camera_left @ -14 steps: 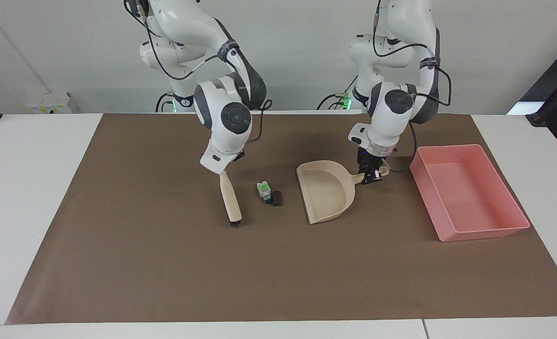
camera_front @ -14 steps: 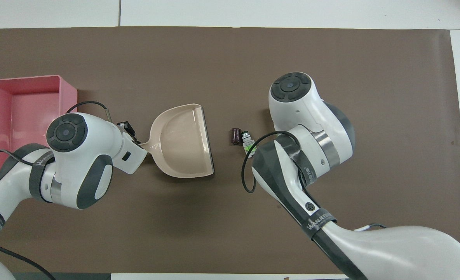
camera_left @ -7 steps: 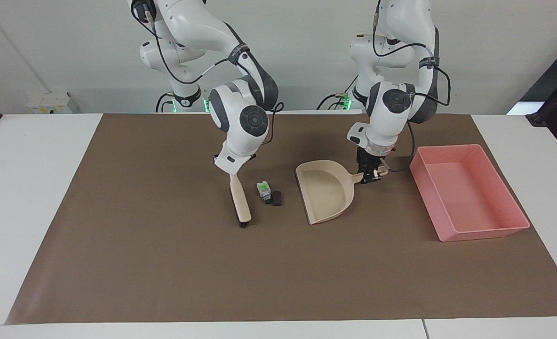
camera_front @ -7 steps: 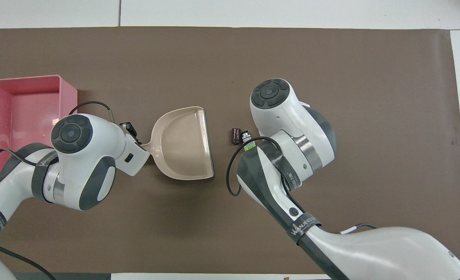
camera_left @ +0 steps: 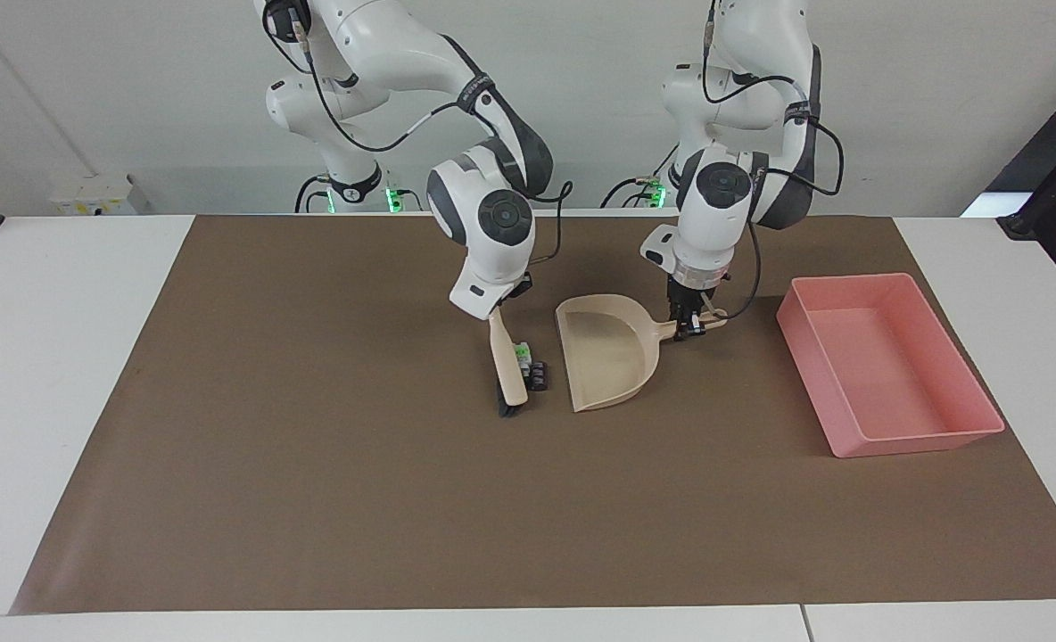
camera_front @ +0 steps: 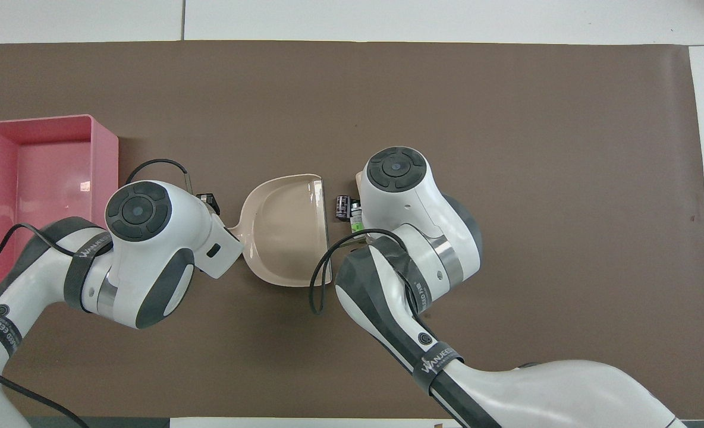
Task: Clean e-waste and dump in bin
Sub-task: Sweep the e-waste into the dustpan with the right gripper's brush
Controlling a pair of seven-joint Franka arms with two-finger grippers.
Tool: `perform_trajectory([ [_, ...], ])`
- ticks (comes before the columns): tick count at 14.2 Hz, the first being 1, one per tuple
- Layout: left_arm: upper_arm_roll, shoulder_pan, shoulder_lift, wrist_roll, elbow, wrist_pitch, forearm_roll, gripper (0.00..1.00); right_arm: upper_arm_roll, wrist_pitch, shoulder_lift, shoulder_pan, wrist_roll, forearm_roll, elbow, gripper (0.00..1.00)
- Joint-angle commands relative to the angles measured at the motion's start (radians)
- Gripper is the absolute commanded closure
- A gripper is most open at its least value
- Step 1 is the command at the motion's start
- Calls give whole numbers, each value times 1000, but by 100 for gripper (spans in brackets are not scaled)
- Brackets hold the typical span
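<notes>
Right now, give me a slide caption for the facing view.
Right gripper sweeps a brush against two e-waste pieces beside the dustpan held by the left gripper; pink bin waits.

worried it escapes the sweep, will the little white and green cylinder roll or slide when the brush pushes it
The small white-and-green cylinder part lies on its side against the beige brush, so it may roll. It looks tiny, so probably light. The dark brown stubby block touches it on the side toward the beige plastic dustpan, perhaps checking it.

Two small e-waste pieces [camera_left: 532,366], one beige plastic dustpan [camera_left: 604,357], one beige-handled brush [camera_left: 507,370], one shallow pink plastic tray [camera_left: 885,366], one brown mat [camera_left: 314,464].
</notes>
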Motion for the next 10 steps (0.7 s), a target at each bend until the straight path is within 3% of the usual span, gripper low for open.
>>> perform_trajectory([
  [1, 8, -28, -17, -23, -3, -33, 16, 99, 24, 89, -18, -11, -107, 180, -52, 100],
  [4, 8, -28, -17, -21, -3, -28, 18, 99, 30, 187, -7, 37, -129, 392, -27, 100],
  [10, 7, -25, -15, -1, -3, -21, 18, 99, 29, 126, -55, 25, -119, 422, 20, 100],
])
